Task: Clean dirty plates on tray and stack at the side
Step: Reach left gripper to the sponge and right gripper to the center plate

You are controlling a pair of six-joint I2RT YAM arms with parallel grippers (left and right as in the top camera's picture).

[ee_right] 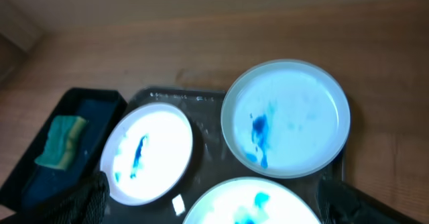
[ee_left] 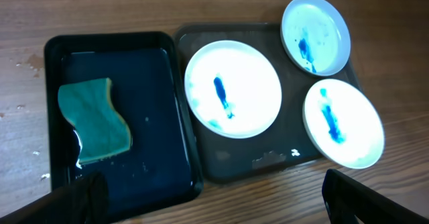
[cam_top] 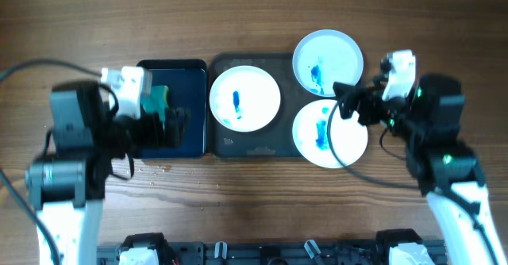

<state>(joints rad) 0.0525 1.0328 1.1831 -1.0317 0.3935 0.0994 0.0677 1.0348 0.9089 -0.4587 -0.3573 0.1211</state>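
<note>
Sitting on 1 tray [cam_top: 246, 143] are 3 blue-smeared plates [cam_top: 244, 97]; 1 tub [ee_left: 161, 117] beside it holds 1 sponge [ee_left: 94, 120]. The left pincer [ee_left: 214, 200] and right pincer [ee_right: 214, 200] gape wide, gripping nothing.

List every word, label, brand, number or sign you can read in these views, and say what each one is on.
No text can be read in any view.
Tray: a pale mark near the edge closest to the robot, too blurred to read.
Plates: only blue smears, no print.
Sponge and black tub: no marking shows.
</note>
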